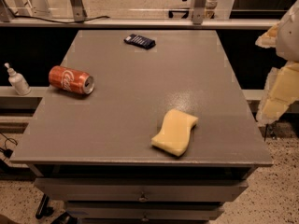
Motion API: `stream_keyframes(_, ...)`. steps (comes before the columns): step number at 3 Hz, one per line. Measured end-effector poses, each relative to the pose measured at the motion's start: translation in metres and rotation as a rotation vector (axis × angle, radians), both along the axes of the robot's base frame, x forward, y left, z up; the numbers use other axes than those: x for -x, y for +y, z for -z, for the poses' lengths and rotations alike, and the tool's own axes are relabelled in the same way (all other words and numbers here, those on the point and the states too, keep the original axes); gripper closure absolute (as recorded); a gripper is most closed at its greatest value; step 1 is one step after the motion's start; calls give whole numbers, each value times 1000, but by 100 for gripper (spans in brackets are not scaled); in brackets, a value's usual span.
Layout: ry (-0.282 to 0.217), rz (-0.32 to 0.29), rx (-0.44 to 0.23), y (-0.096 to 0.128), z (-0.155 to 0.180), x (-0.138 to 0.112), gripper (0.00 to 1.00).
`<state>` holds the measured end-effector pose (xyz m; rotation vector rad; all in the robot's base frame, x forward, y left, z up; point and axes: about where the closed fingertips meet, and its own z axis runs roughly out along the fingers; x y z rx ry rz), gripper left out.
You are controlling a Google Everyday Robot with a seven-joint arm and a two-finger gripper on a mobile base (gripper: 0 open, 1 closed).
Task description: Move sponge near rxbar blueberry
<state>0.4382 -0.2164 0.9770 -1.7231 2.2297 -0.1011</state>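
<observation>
A pale yellow sponge (pixel 175 132) lies flat near the front edge of a grey table (pixel 154 83), right of centre. A dark blue bar (pixel 139 41) rests well apart from it near the table's far edge. A red soda can (pixel 71 80) lies on its side at left. The robot's gripper (pixel 273 71) hangs at the frame's right edge, beyond the table, jaws apart and holding nothing.

Toppled soda can (pixel 71 80); pump bottle (pixel 17 80)
</observation>
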Motion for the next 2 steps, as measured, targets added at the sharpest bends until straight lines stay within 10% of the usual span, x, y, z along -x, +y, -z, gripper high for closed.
stream_keyframes(2, 11, -13, -52, 5, 17, 3, 0)
